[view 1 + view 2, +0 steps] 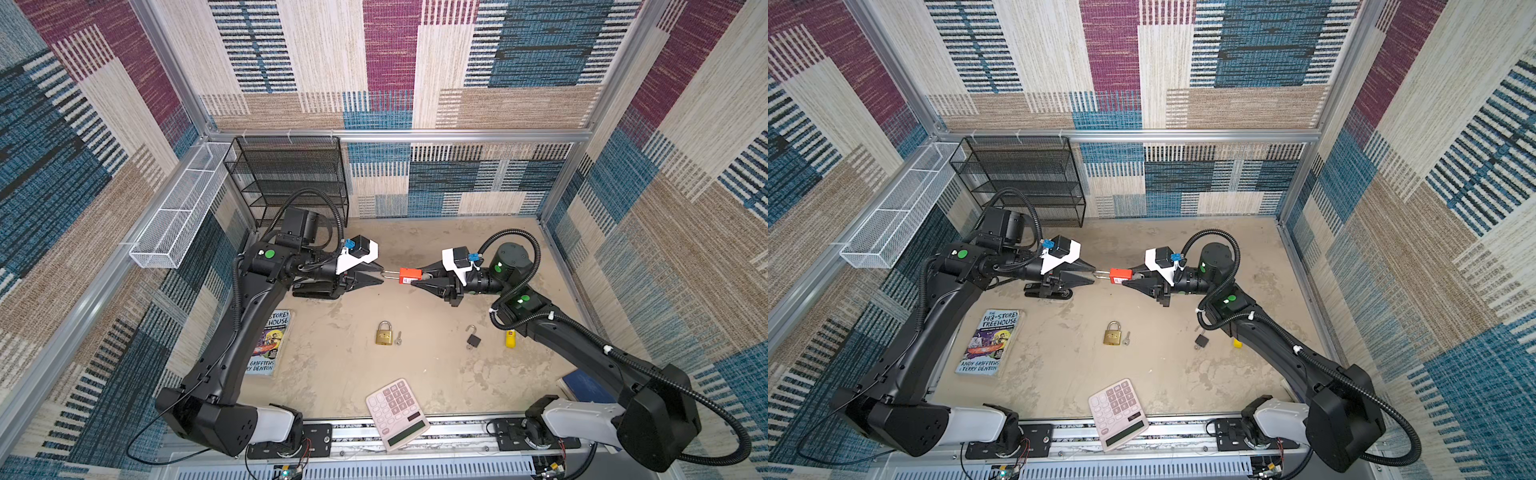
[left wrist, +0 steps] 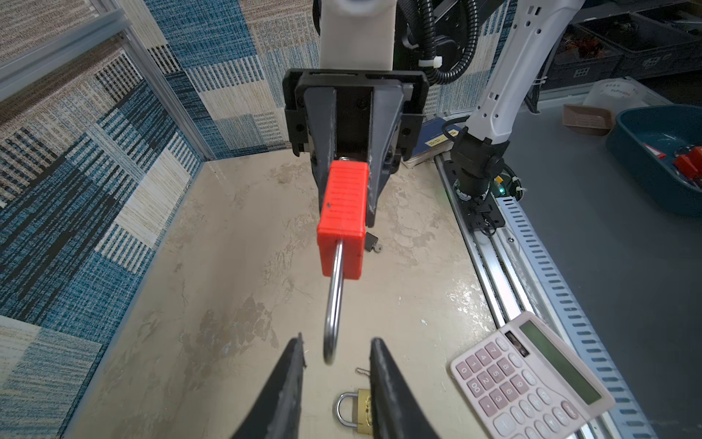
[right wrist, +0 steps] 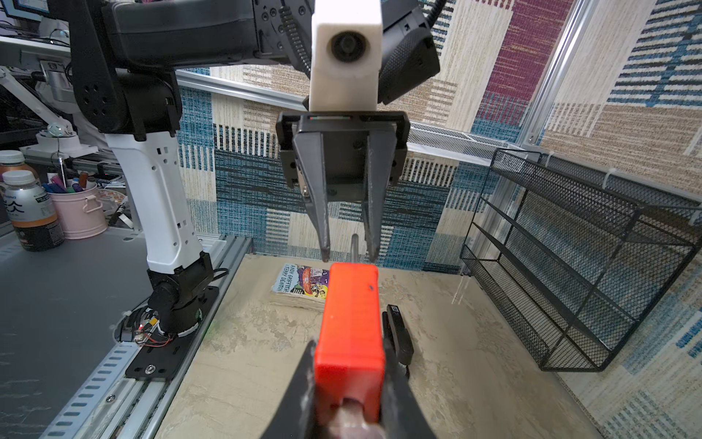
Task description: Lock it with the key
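The sandy table [image 1: 332, 374] is closed in by patterned walls. At its far left corner stands a black mesh rack [image 1: 291, 178], and a white wire basket [image 1: 174, 220] hangs on the left wall.

The two arms reach toward each other above the middle of the table. A book [image 1: 990, 345] lies flat on the left side. A pink calculator [image 1: 397, 413] lies at the near edge, partly over the rail. A black stapler-like thing [image 3: 397, 334] lies on the table under the left gripper.

The right gripper [image 1: 415, 276] has its fingers [image 2: 324, 152] clamped on the two sides of the red padlock [image 1: 410, 275], and holds it in the air, lying level. The steel shackle [image 2: 334, 304] points at the left gripper [image 1: 381, 273]. The left fingers [image 2: 292, 380] stand apart, one on each side of the shackle's bend, and a gap shows on both sides, so they do not touch it.

A metal piece shows at the back end of the red body, between the right fingers. It cannot be told if this is the key.

A brass padlock [image 1: 384, 333] lies on the table nearer the front, with a small key [image 1: 398, 337] just beside it. To the right lies a small black padlock [image 1: 473, 340] with its shackle open, and near it a little yellow thing [image 1: 510, 338].
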`<state>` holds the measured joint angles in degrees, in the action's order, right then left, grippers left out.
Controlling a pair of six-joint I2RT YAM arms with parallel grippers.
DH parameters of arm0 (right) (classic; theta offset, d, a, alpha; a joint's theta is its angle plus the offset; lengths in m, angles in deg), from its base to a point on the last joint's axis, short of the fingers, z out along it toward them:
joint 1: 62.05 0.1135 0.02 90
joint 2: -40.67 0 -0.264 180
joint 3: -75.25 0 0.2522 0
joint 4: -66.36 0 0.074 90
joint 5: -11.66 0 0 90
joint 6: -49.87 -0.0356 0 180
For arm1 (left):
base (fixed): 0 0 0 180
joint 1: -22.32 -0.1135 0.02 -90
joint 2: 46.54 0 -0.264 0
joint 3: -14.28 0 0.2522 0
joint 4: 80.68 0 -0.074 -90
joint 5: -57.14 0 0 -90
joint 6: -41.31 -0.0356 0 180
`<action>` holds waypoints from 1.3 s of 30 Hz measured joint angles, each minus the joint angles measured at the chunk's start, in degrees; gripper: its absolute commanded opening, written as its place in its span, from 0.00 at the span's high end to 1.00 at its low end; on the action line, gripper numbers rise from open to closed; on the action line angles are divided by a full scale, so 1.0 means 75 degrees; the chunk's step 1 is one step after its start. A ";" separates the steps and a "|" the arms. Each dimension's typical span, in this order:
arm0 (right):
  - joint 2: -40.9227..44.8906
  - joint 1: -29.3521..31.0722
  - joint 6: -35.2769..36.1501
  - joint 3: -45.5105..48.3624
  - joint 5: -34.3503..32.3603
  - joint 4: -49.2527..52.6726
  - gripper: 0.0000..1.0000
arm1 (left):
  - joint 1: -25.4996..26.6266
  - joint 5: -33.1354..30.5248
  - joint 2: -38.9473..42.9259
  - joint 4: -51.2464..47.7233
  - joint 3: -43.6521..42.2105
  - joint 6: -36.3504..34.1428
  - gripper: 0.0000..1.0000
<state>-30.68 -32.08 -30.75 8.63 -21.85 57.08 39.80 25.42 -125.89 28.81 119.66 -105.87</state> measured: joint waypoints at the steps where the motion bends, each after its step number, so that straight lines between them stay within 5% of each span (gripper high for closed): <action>1: 0.0000 0.0000 -0.0026 0.0015 0.0000 -0.0009 0.99 | 0.0000 0.0067 -0.0032 0.0012 0.0017 0.0003 0.61; 22: -0.0501 0.0376 -0.0213 -0.0105 -0.0082 -0.0536 0.99 | 0.0271 0.0271 -0.0318 0.0146 0.0154 0.0175 0.53; 39: -0.0874 0.0737 -0.0207 -0.0297 -0.0685 -0.0901 0.98 | 0.0321 0.0274 -0.0321 0.0286 0.0090 0.0300 0.69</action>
<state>-37.24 -26.55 -32.30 6.40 -26.99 50.32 42.20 27.47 -128.29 30.95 120.34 -103.62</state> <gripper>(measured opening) 0.226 0.326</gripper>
